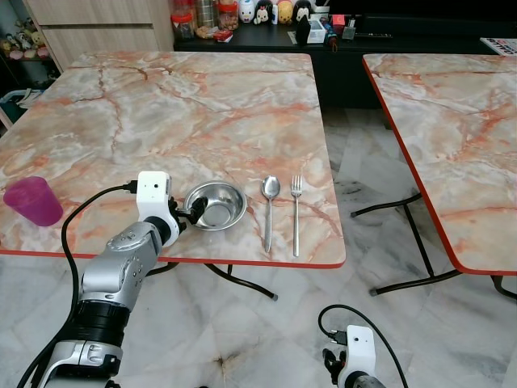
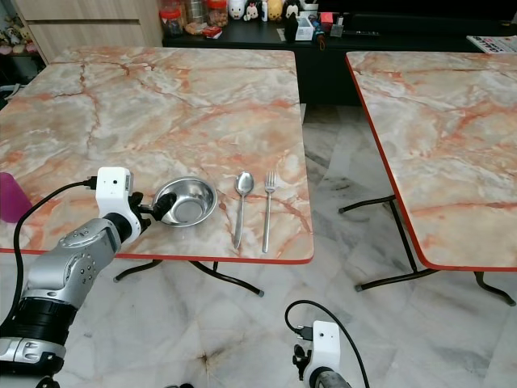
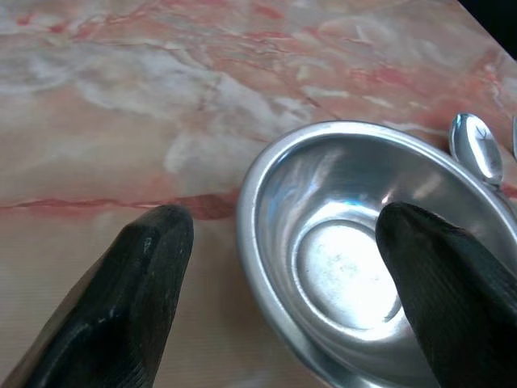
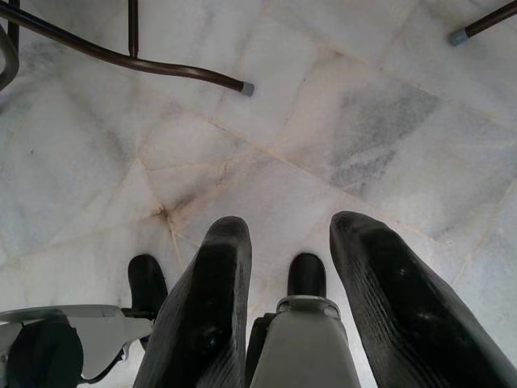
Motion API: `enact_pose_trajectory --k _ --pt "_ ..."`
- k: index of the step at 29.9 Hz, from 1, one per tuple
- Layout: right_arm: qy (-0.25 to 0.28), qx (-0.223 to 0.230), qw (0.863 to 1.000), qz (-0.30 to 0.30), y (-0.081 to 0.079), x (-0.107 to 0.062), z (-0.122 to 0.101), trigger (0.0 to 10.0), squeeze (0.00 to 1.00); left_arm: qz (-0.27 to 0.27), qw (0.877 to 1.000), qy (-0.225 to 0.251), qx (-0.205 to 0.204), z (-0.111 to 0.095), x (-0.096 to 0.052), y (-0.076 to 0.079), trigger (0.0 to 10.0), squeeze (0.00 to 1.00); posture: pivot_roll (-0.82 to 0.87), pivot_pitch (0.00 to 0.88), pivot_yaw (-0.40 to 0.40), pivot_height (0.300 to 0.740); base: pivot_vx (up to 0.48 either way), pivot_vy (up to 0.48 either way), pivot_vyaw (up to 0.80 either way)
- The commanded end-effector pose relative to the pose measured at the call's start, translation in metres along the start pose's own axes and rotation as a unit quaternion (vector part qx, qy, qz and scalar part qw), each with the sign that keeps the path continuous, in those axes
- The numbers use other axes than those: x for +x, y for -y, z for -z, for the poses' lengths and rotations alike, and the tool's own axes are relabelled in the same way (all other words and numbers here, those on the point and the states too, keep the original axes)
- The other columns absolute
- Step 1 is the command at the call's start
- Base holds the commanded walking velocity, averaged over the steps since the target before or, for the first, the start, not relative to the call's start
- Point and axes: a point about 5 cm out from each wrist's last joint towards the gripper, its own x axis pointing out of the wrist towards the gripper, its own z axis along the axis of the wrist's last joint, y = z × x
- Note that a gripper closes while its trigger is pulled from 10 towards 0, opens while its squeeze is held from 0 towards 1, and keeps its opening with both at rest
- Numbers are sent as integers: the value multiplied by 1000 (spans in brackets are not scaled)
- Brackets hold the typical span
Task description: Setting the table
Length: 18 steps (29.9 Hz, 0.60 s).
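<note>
From the left eye view I see my left end effector (image 1: 191, 212) over the near edge of the marble bench (image 1: 202, 105), at the near-left rim of the steel bowl (image 1: 216, 204). Just beyond the bowl on the far side from the end effector lie a spoon (image 1: 269, 208) and then a fork (image 1: 296, 212), side by side, handles toward me. A purple cup (image 1: 33, 200) stands well apart on the arm's other side. The right eye view gives the same layout, with a second bench (image 2: 444, 129) across a gap of floor.

In the left wrist view the fingers (image 3: 133, 299) are spread wide and straddle the bowl's rim: one over the bench outside it, the other over the bowl's inside. Whether either touches the metal I can't tell. The spoon's bowl peeks past the far rim.

In the right wrist view the right end effector (image 4: 287, 234) hangs idle, fingers parted and holding nothing, above the marble floor (image 4: 363, 145) and a bench leg (image 4: 121, 56).
</note>
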Motion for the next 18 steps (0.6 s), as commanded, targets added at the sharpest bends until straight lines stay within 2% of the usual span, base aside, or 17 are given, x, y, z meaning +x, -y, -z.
enact_pose_trajectory --k 1,6,13,18 --pt "-6 3 1000 3 2 -1 3 10000 0 -5 1000 -17 -5 3 2 0 10000 0 75 128 6 740 0 0 0" --pt "-7 5 1000 3 1 -1 3 10000 0 -21 999 -36 -7 6 7 0 10000 0 76 131 6 740 0 0 0" --pt "-5 6 1000 5 2 -1 3 10000 0 -35 999 -36 -12 5 13 0 10000 0 71 130 7 740 0 0 0" --pt "-4 8 1000 6 2 0 2 10000 0 -33 998 -44 -31 6 15 0 10000 0 71 131 8 740 0 0 0"
